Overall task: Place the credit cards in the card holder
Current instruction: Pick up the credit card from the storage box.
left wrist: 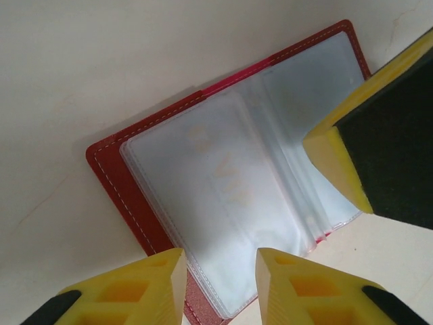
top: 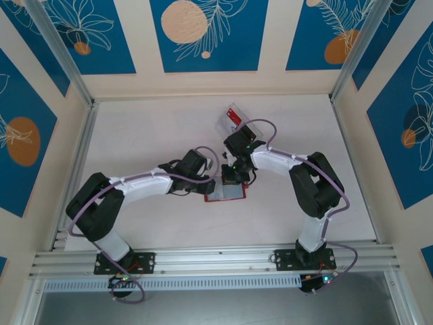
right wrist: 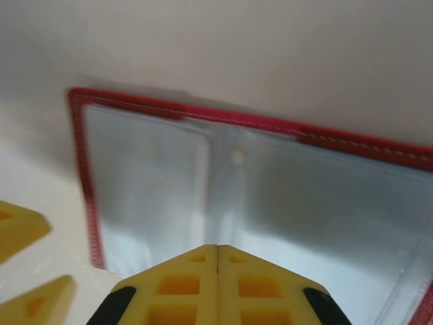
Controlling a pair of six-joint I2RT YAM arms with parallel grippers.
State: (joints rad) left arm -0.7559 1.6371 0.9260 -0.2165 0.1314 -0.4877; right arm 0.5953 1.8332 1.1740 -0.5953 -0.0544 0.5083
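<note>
The card holder (top: 226, 193) lies open, clear pockets up, mid-desk (top: 149, 135); the left end effector (left wrist: 220, 254) hovers at its edge, narrowly parted, gripping nothing visible; the right end effector (right wrist: 216, 248) is closed over the pockets; a red credit card (top: 233, 116) sits in a clear tray (top: 246, 128) toward the far edge.

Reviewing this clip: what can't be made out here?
Top external: card holder partly covered by left gripper and right gripper; cards in clear tray too small to count.
Left wrist: lettering under sleeve blurred.
Right wrist: whether right gripper pinches a sleeve; its shut jaws cover the contact.
</note>
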